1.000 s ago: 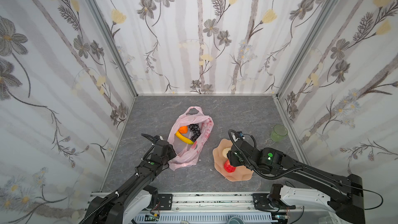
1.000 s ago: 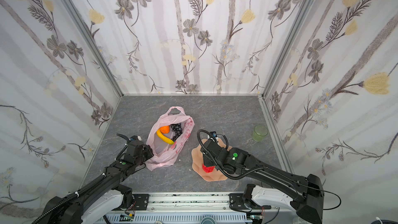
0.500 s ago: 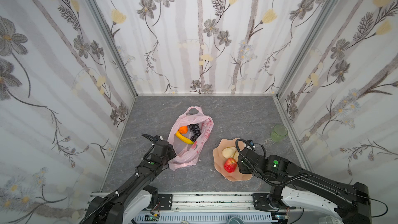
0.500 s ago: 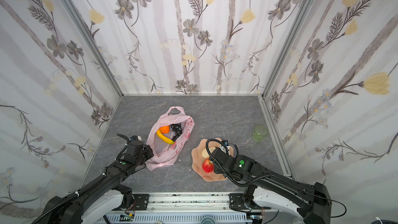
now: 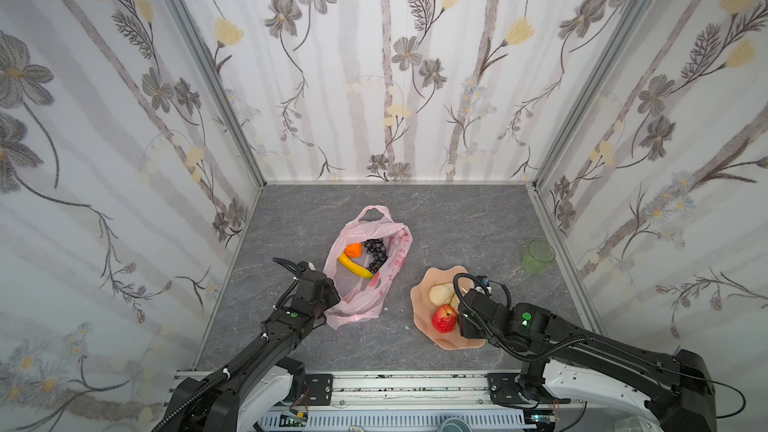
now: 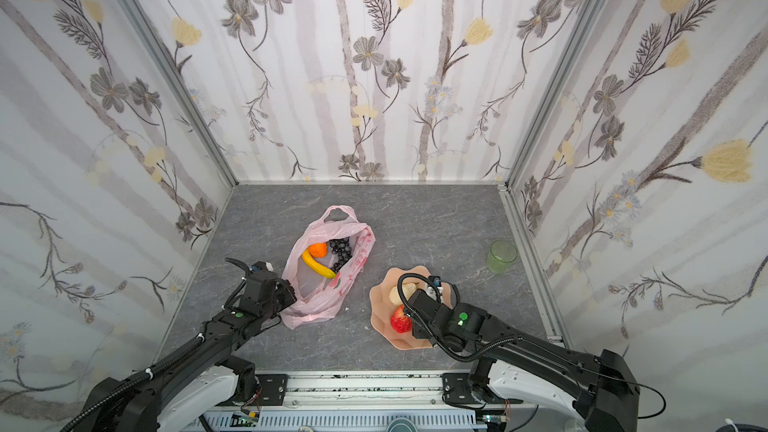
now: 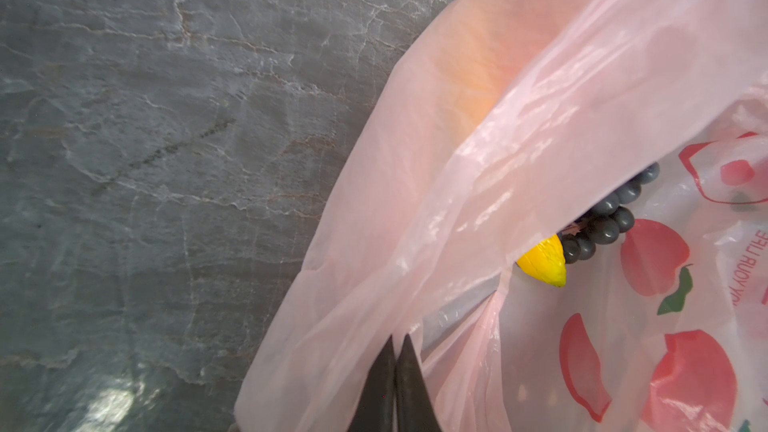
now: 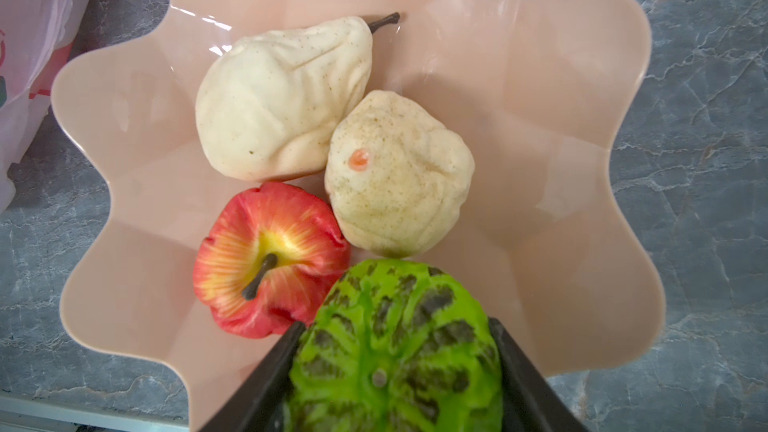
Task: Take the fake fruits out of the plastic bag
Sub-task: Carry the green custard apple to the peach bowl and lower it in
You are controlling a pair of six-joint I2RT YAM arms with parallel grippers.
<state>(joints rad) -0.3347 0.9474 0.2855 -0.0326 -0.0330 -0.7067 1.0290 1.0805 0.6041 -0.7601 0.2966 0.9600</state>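
Left jaws pressed together, pinching a fold of the plastic bag [image 5: 353,310] at its near-left edge; the left wrist view shows pink film caught right at the tips. The bag lies flat on the tabletop [image 5: 457,222], mouth spread. Inside it: orange [image 5: 353,249], grape bunch [image 5: 376,254] and banana [image 5: 355,266]. Right jaws are part-spread around the green fruit [image 8: 395,351] and hold it by its sides over the plate [image 5: 422,328], at roughly 4 o'clock of the plate's centre. Can't tell if the fruit touches the plate yet. Already on the plate: red apple [image 5: 444,318], just beside the green one, and two pale fruits [image 8: 282,101] [image 8: 397,172] touching each other. A green cup [image 5: 538,256] stands well apart at 2 o'clock of the plate. Likely step: let the green fruit go onto the plate, then go back for the rest. Key relation in both top views: bagged fruits lie at about 10 o'clock from the right jaws and about 1 o'clock from the left jaws. The left arm [image 5: 291,313] is nearer but busy holding the bag, so the pick probably falls to the right arm [image 5: 523,322]. The banana's long axis runs 10 to 4 o'clock, so the jaws should close across it.
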